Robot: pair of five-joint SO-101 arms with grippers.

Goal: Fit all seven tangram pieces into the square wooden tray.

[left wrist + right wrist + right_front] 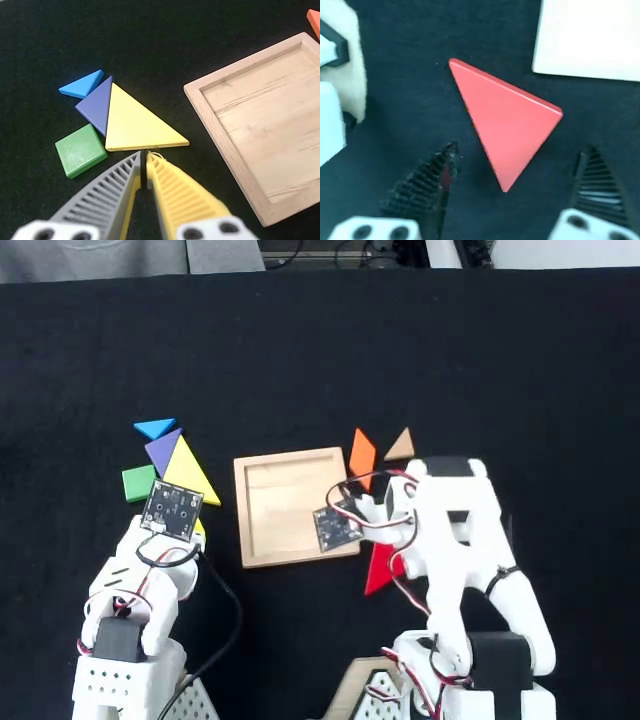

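Two claws at two big triangles, the square wooden tray (282,502) between them.
Left of the tray, the left wrist view shows the left gripper (146,167) pinched shut on nothing, its tips at the edge of the yellow wooden triangle (132,125), whose long edge faces the tray. Right of the tray, the right gripper (519,149) is spread wide around the flat red triangle (505,117), one corner pointing between its fingers. In the high view, a wrist circuit board covers the left claw, and the white arm hides the right one.
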